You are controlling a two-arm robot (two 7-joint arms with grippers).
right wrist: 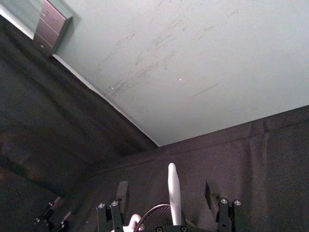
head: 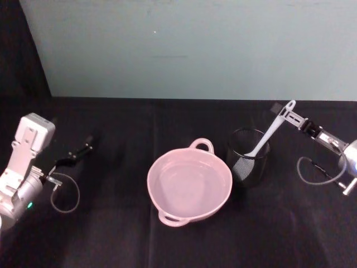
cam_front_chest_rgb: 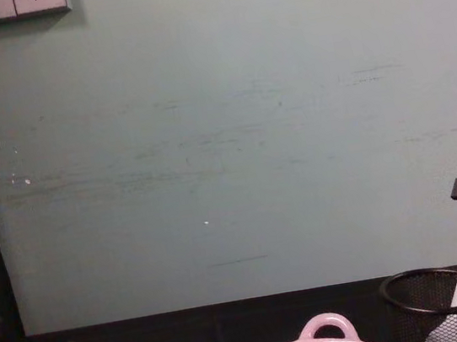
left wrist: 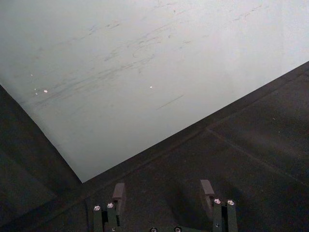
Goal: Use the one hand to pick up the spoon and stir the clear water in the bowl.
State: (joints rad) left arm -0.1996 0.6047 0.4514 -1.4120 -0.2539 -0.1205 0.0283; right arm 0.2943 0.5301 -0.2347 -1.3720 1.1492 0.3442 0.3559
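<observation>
Right of the bowl [head: 153, 187], just beside its rim, a mesh cup [head: 245, 170] holds the spoon [head: 266, 138], blade down and handle leaning up toward the back right. The right gripper [head: 284, 113] straddles the handle's top, fingers spread wide, not clamped. Bare black cloth [head: 111, 234] surrounds the bowl. The left gripper [head: 83, 149] sits far left, fingers apart, empty.

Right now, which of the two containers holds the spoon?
The black mesh cup beside the pink bowl; the spoon leans in it, right gripper open around its handle.
</observation>
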